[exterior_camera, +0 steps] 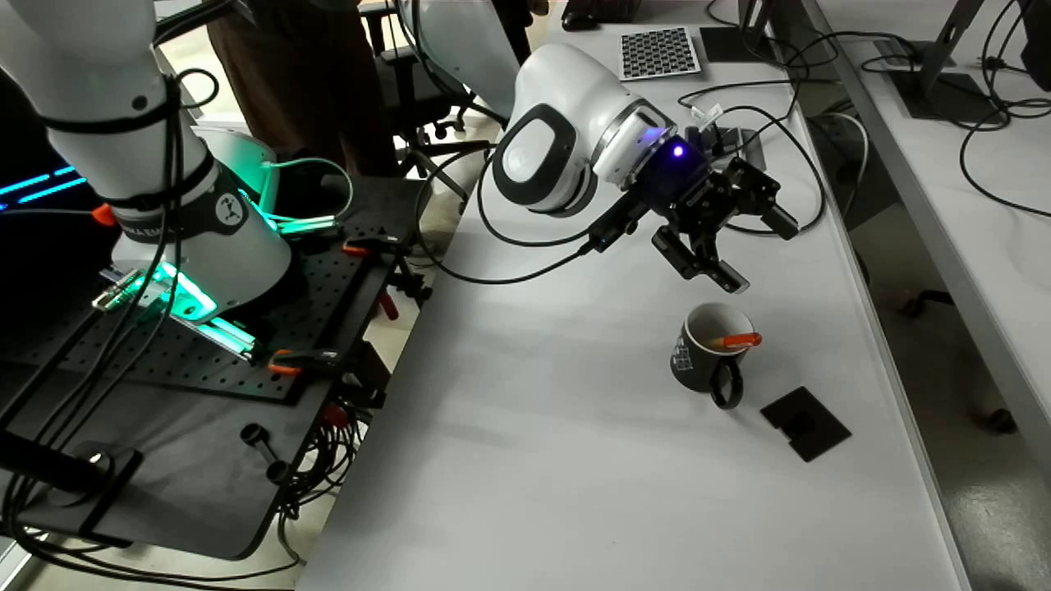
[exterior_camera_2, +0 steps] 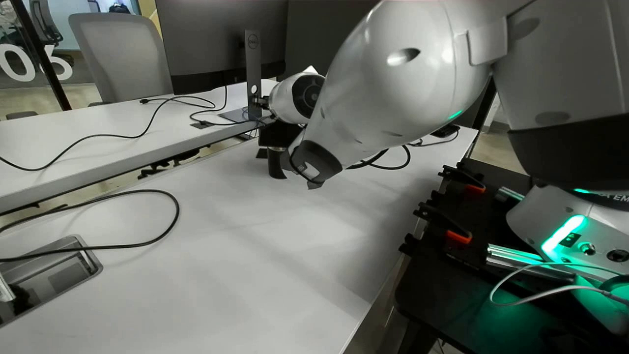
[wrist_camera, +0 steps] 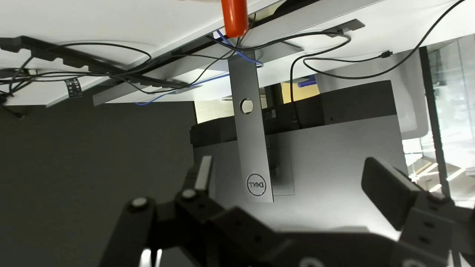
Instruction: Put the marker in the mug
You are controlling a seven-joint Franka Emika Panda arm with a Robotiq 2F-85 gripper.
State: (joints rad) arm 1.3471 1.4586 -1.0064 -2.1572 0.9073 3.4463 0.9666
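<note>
The dark mug (exterior_camera: 694, 365) stands upright on the white table, its handle toward the front in an exterior view. The red-orange marker (exterior_camera: 742, 340) is inside it, leaning with its red end over the rim; its lower part is hidden. In the wrist view the marker's red end (wrist_camera: 235, 18) shows at the top edge. The mug also shows in an exterior view (exterior_camera_2: 275, 166), partly covered by the arm. My gripper (exterior_camera: 757, 250) is tilted sideways above and behind the mug, apart from it. In the wrist view the jaws (wrist_camera: 289, 180) are wide open with nothing between them.
A flat black square (exterior_camera: 806, 423) lies beside the mug. Black cables loop over the table (exterior_camera: 534, 460) behind the gripper. A checkerboard (exterior_camera: 658, 53) and a grey metal tray (exterior_camera_2: 54, 270) sit farther off. A second desk with a monitor (exterior_camera_2: 221, 39) stands across a gap.
</note>
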